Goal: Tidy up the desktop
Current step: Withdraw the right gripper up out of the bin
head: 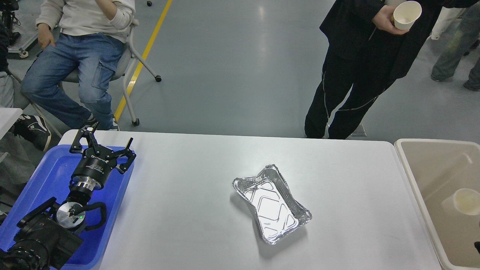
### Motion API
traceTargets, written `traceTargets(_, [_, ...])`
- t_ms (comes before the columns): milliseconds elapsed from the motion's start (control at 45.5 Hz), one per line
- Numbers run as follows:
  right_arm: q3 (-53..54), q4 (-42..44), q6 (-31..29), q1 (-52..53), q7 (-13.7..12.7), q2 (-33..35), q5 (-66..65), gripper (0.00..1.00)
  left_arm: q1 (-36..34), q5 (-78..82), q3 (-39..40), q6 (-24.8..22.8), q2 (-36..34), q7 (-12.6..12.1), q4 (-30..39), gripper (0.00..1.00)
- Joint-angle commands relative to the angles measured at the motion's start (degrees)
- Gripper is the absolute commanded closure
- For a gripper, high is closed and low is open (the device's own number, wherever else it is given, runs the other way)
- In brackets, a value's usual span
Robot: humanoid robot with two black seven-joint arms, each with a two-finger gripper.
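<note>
One crumpled foil container (272, 204) is left near the middle of the white desktop (187, 195), well right of the blue tray (48, 168), above which the left gripper (103, 144) is held spread wide and empty, so a reach toward it seems called for.

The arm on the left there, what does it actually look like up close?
The left arm is black, built of chunky rounded segments with a shiny silver ring at the wrist, a black cable looping beside it and a small green light. Its gripper is a black cylinder with small white lettering, ending in two thin black linkage fingers.
</note>
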State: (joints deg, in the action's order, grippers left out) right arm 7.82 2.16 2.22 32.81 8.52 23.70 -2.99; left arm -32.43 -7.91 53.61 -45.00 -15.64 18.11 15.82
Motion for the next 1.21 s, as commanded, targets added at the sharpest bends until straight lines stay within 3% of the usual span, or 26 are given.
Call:
traceTargets(0, [0.00, 0.04, 0.16, 0.06, 0.09, -0.05, 0.00, 0.14, 0.00, 0.00, 0.00, 0.00, 0.00, 0.00, 0.00, 0.00])
traceTargets(110, [0.00, 0.13, 0.24, 0.15, 0.09, 0.03, 0.00, 0.02, 0.09, 0.00, 0.00, 0.00, 0.00, 0.00, 0.00, 0.00])
traceTargets(791, [5.53, -0.31, -0.63, 2.61, 0.44, 2.67, 0.09, 0.01, 0.18, -0.18, 0.00, 0.00, -0.09, 0.09, -0.09, 0.00])
traceTargets(878, [12.63, -3.81, -2.04, 3.14, 0.62, 4.16, 0.35, 0.01, 0.09, -0.18, 0.00, 0.00, -0.09, 0.09, -0.09, 0.00])
traceTargets(1054, [42.59, -21.21, -4.24, -0.10, 0.62, 9.08, 0.27, 0.00, 0.09, -0.18, 0.00, 0.00, -0.09, 0.09, -0.09, 0.00])
traceTargets(1186, [51.32, -30.53, -4.41, -4.77, 0.62, 9.62, -0.35, 0.00, 0.09, -0.18, 0.00, 0.00, -0.09, 0.09, -0.09, 0.00])
